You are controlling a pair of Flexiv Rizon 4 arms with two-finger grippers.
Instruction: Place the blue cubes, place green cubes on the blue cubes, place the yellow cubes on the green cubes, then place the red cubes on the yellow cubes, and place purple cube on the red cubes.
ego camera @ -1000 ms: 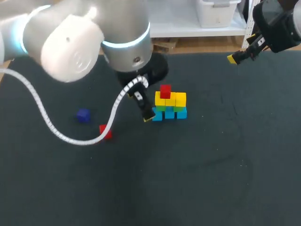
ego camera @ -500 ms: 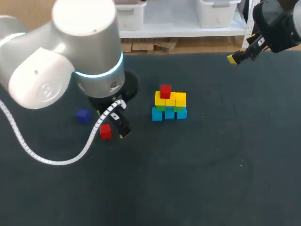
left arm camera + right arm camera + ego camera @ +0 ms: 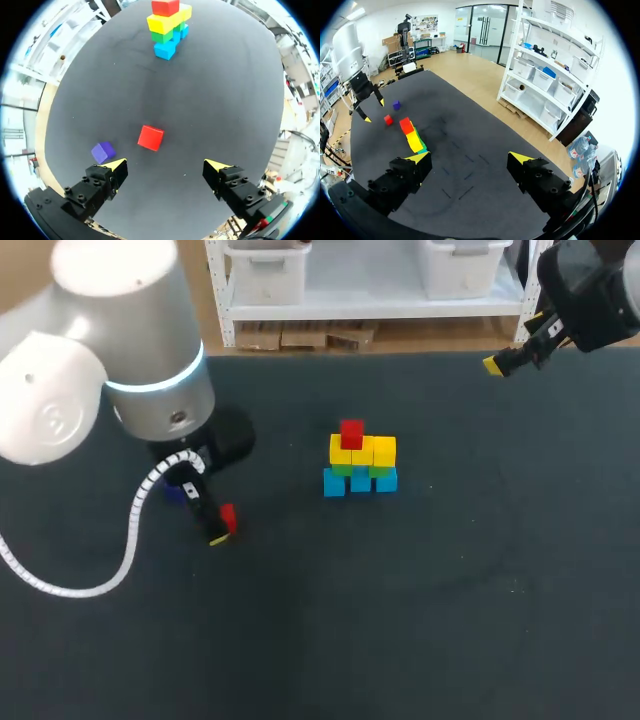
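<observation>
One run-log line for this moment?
left hand: open, loose red cube ahead; right hand: open, far corner; stack: one placed red cube; purple cube: loose

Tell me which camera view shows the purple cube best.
The left wrist view: there the purple cube lies fully in sight on the table, near one finger of the open left gripper. In the head view that gripper hides most of it. In the right wrist view it is only a small, far spot.

The table (image 3: pixel 450 640) has a dark, matte top with a straight far edge. Faint pale marks cross it. The light on it is even.
</observation>
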